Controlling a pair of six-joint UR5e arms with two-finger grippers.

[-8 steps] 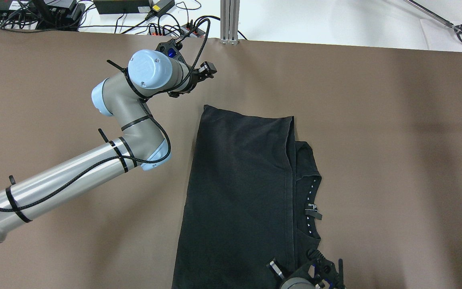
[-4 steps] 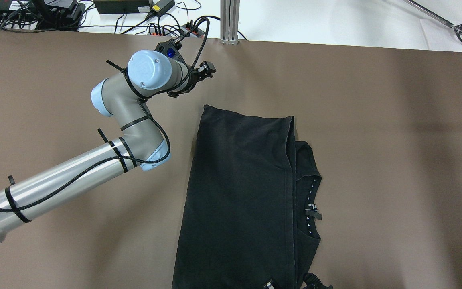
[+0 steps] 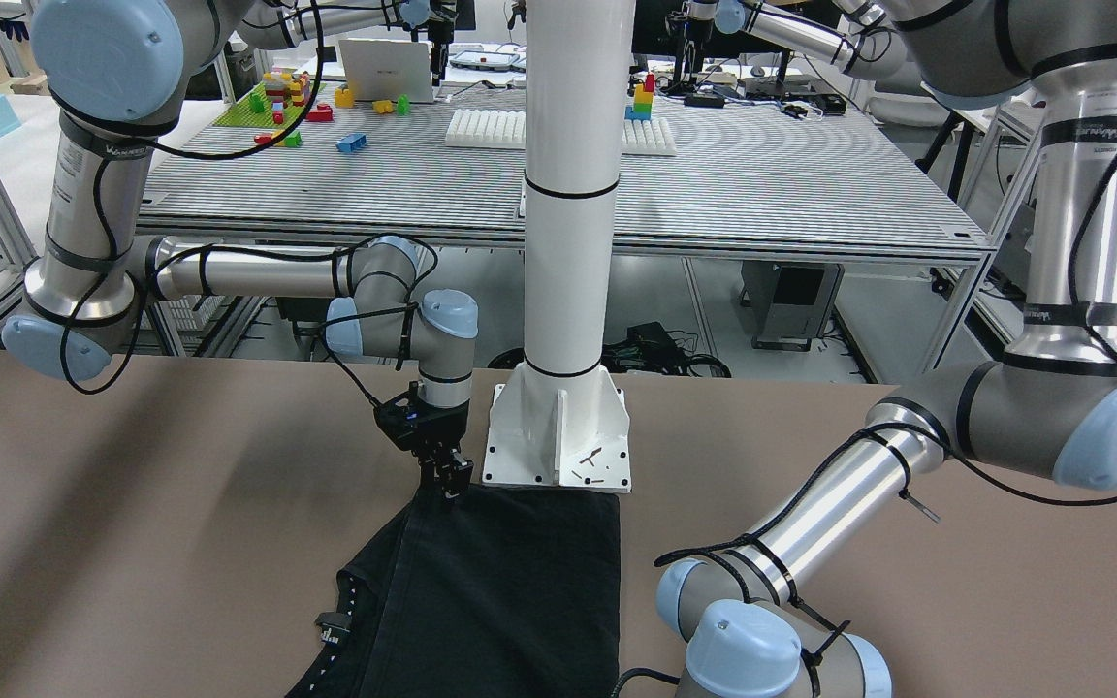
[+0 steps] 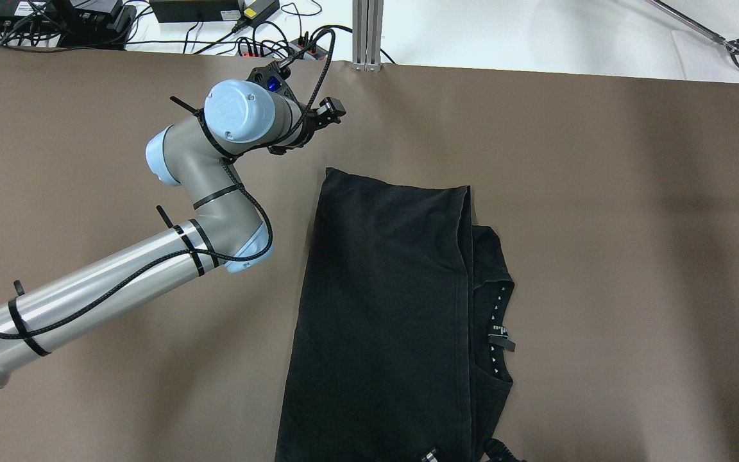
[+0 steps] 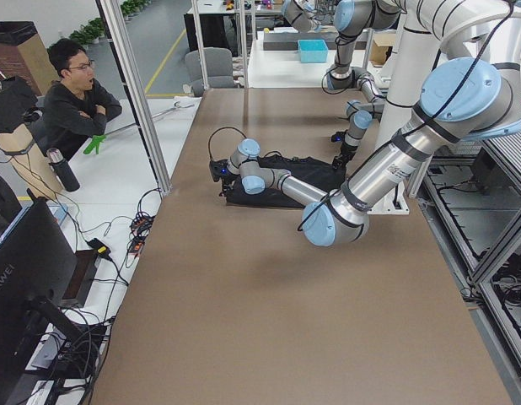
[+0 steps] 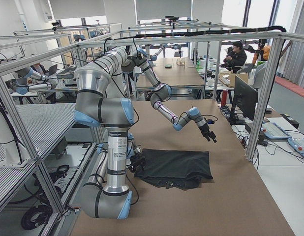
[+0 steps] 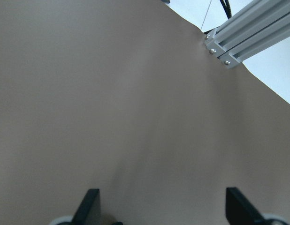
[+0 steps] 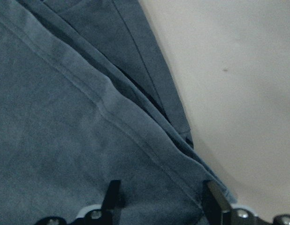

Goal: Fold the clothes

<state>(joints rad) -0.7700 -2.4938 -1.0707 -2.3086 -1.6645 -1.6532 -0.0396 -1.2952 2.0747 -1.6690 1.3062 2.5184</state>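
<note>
- The black shirt lies flat on the brown table, already folded lengthwise. Its long axis runs from the robot's near side out to the far side, and the collar peeks out along the right edge.
- The right gripper is the closer one. It sits right at the shirt's near right corner, low over the cloth. In its wrist view the fingers stand apart with the layered edge of the fabric running between them, and they pinch nothing.
- The left gripper hangs over bare table just beyond the shirt's far left corner. From there the shirt lies nearer and a little to the right. Its fingers are spread wide, with only tabletop beneath them.
- My guess is that the next fold runs across the long axis, so each arm would take the corner next to it. The left would have to come back and down to reach its corner, while the right is as good as there.
- Compared with a second ago, the right gripper has slid back toward the robot. The overhead view showed much of it then and now shows only a sliver at the bottom edge. The left arm and the shirt have barely changed.
</note>
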